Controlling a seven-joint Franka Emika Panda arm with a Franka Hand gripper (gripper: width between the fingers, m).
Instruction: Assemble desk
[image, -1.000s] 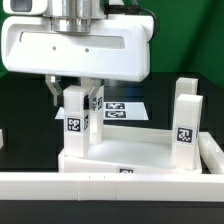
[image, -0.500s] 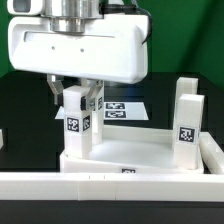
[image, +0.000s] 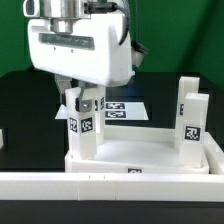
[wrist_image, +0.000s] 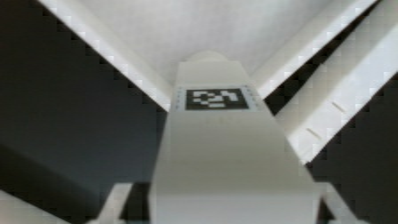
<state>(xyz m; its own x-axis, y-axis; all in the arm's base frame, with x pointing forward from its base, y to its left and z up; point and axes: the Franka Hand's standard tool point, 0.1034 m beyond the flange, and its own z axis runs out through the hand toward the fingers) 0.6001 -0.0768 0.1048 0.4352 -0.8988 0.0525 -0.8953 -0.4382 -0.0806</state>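
Turned at the wrist since a second ago, the big white gripper (image: 80, 100) body now sits skewed and reaches less far toward the exterior view's right, while the leg it holds has barely shifted. It looks to be twisting that leg into its socket.

The jaws are closed on the upper part of the left leg (image: 80, 125), one finger (image: 97, 103) showing beside it. That leg stands upright at the left corner of the desk top (image: 140, 152), and the wrist view looks straight down its tagged face (wrist_image: 217, 98). A second leg (image: 189, 118) stands upright at the right corner, well apart from the arm. The desk top lies on the black surface just behind the low white border wall (image: 60, 184), with the marker board (image: 125, 108) flat beyond it.

My worry is that the leg goes in crooked: if it leans as the wrist turns, it could jam in the socket. The jaws might also slip round it, or the turning could drag the whole desk top sideways.
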